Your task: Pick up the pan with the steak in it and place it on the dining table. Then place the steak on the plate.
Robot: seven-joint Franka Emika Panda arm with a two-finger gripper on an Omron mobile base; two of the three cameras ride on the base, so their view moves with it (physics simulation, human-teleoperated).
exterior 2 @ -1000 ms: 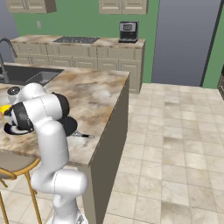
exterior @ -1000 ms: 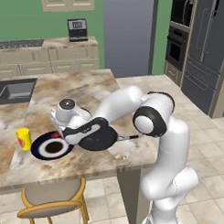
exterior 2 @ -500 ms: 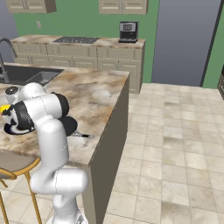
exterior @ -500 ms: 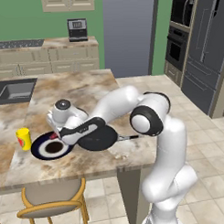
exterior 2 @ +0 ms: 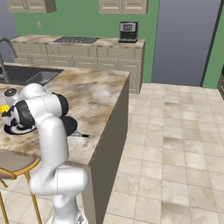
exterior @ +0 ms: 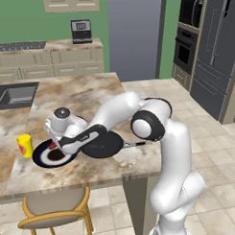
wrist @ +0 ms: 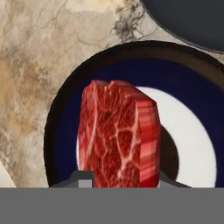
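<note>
The steak, a marbled red slab, stands on edge between my fingertips with my gripper shut on it. It hangs just over the plate, which has a navy rim, a white ring and a dark centre. From the left base view, my gripper is low over the plate near the front left of the dining table. The black pan lies empty just right of the plate, its handle pointing right. Its rim shows beyond the plate.
A yellow cup stands just left of the plate. A sink is set in the table's far left. A wooden chair sits under the table's front edge. Tiled floor lies to the right.
My hand has drifted a little to the left over the plate with the steak still in its grip. The pan and plate have not moved.
</note>
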